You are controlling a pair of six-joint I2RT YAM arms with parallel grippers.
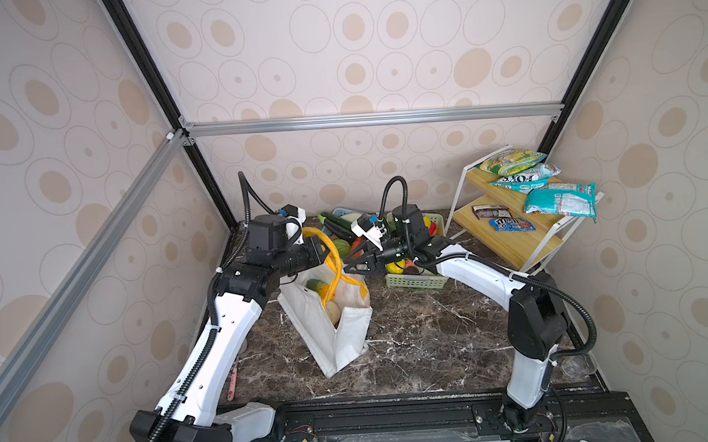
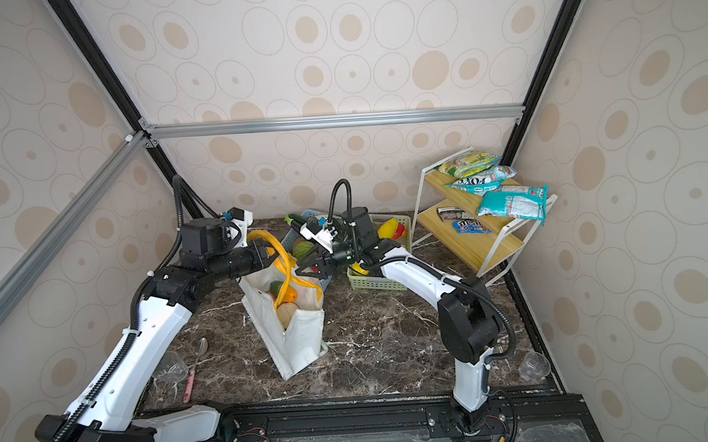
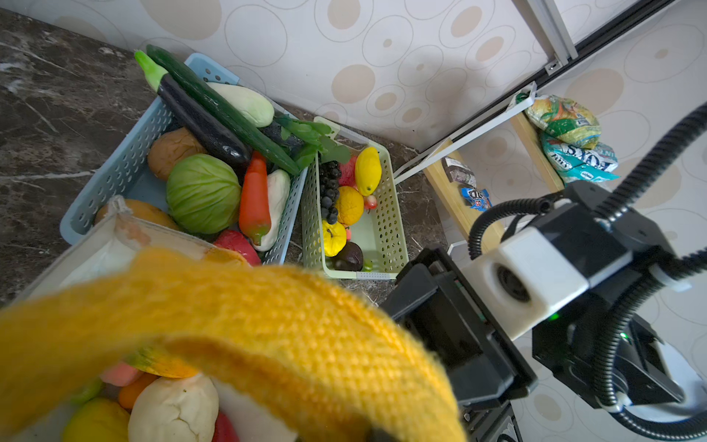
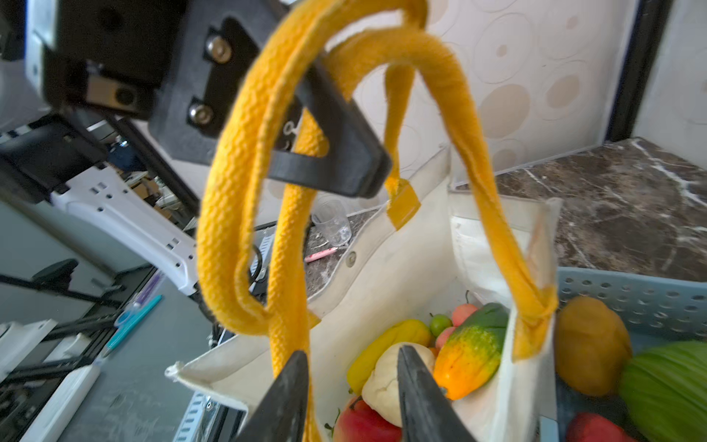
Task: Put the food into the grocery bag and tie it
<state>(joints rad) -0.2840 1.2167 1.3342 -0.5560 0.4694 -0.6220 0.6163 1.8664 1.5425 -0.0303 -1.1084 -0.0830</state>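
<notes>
The white grocery bag (image 1: 344, 339) stands open on the marble table, with food inside: an orange-green fruit (image 4: 470, 352), a white one (image 4: 382, 379), a yellow one (image 4: 386, 340) and a red one (image 4: 363, 424). My left gripper (image 1: 324, 253) is above the bag's far end, shut on a yellow strap handle (image 4: 237, 153) and holding it up. The two handles (image 2: 284, 271) cross and loop round each other. My right gripper (image 4: 352, 367) is open just above the bag's mouth; one strap hangs against the inner side of one finger (image 4: 294, 382). More food (image 3: 367, 170) lies in the green basket (image 3: 386, 229).
A blue basket (image 3: 126, 168) of vegetables sits behind the bag, beside the green one. A wooden shelf (image 1: 511, 238) with snack packets stands at the back right. A clear cup (image 2: 534, 364) is at the front right; a glass (image 2: 170, 366) and a spoon (image 2: 194, 371) lie at the front left.
</notes>
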